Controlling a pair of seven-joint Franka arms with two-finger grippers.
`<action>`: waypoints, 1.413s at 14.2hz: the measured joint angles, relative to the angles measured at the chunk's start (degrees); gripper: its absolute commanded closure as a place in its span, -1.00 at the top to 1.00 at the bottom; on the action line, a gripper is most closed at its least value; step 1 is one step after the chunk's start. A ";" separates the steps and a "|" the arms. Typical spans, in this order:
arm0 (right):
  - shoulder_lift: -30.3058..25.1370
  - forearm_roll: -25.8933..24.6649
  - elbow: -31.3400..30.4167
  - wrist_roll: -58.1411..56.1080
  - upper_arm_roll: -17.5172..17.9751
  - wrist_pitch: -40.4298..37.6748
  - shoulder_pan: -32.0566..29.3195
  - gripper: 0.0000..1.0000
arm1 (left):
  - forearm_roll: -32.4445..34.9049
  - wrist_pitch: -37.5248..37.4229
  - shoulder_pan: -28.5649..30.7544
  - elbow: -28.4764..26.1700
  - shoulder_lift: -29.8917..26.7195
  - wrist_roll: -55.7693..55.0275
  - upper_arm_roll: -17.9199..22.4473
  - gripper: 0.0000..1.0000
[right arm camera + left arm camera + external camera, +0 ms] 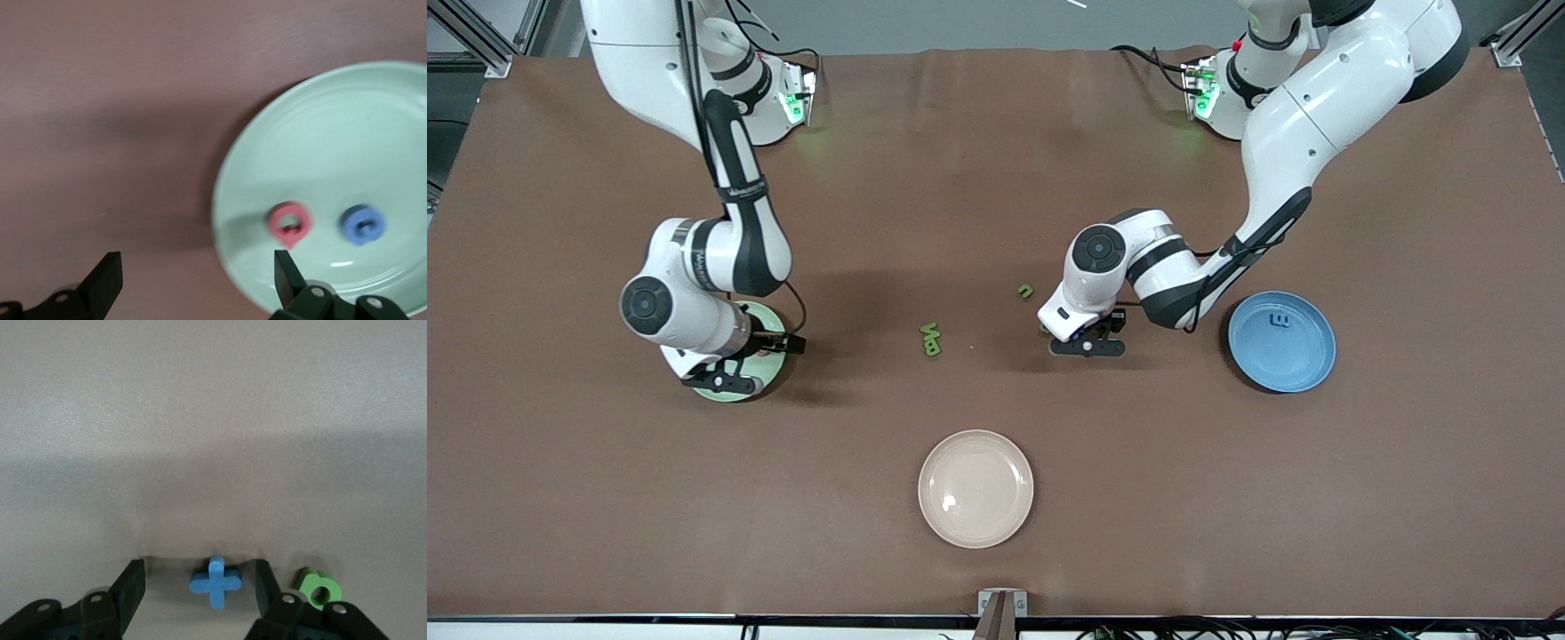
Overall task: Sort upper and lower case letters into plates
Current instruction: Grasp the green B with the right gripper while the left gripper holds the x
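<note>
My left gripper [1087, 347] is down at the table's middle, open, its fingers either side of a blue cross-shaped letter [215, 582] without touching it. A green letter [319, 589] lies just outside one finger [267, 583]. My right gripper [725, 382] hangs open over the rim of the mint green plate [373, 133], which holds a pink letter [290, 223] and a blue letter [363, 224]. The blue plate [1280, 356] toward the left arm's end holds a blue letter [1282, 320]. Green letters [930, 339] and a small green one [1026, 290] lie on the table between the arms.
A cream-beige plate [975, 488] sits with nothing in it, nearer the front camera than the letters. The brown table cover [1227, 498] stretches bare around it.
</note>
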 measured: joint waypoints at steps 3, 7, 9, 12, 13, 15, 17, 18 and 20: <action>0.43 0.00 0.01 10.14 0.31 3.18 5.97 1.00 | 0.00 0.00 -0.02 -0.01 0.01 -0.77 0.00 0.47; 3.31 0.04 -0.02 19.38 0.66 7.80 11.58 1.00 | -0.01 0.00 -0.05 -0.03 0.02 -1.66 0.00 0.45; 4.77 0.69 1.22 20.55 1.81 9.33 12.78 1.00 | -0.01 0.00 -0.08 -0.03 0.03 -2.03 0.00 0.43; 6.49 1.34 5.75 20.64 4.11 9.42 12.86 1.00 | -0.03 0.00 -0.12 -0.03 0.03 -2.24 0.00 0.42; 7.02 1.35 7.18 20.60 4.82 9.39 12.86 1.00 | -0.03 0.00 -0.13 -0.03 0.03 -2.25 0.00 0.42; 8.34 1.35 9.51 20.28 6.70 9.67 12.88 0.98 | -0.03 0.01 -0.13 -0.03 0.03 -2.26 -0.01 0.34; 10.38 1.35 10.99 19.74 8.29 12.49 13.24 0.92 | -0.05 0.05 -0.14 -0.02 0.03 -2.28 -0.03 0.22; 11.43 1.35 11.33 19.44 8.78 13.87 13.45 0.86 | -0.06 0.16 -0.14 0.00 0.02 -2.28 -0.07 0.13; 12.90 1.33 11.69 17.57 9.34 15.04 13.59 0.73 | -0.11 0.38 -0.15 0.05 0.02 -2.29 -0.18 -0.02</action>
